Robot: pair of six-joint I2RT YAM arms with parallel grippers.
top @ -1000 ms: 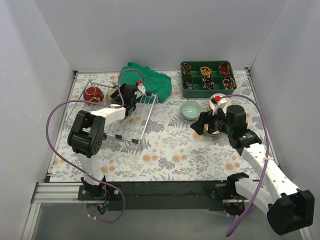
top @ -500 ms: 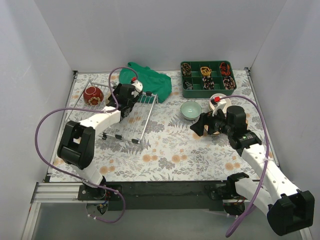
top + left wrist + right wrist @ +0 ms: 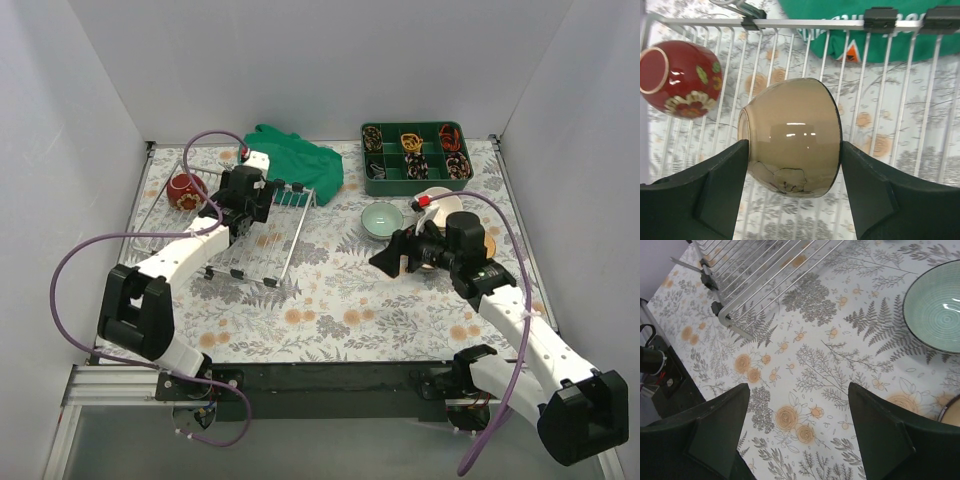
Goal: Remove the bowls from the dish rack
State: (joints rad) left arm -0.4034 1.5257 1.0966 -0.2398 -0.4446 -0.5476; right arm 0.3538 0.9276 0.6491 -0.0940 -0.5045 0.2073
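The left gripper [image 3: 790, 165] clamps a tan bowl [image 3: 790, 135] held on its side above the dish rack [image 3: 900, 100]; the glazed wall may slip while lifted. At 10 o'clock, the red bowl [image 3: 677, 80] could be bumped. The right gripper [image 3: 795, 440] hangs wide open and empty over the table.

No words, brand names, numbers or signs can be read in any of the three views. The nearest thing to a marking is some white lettering and an orange and white patch on the green cloth [image 3: 860, 47], at the upper middle of the left wrist view behind the bars of the dish rack [image 3: 805, 22], but the rack cuts across them and no words can be made out there.
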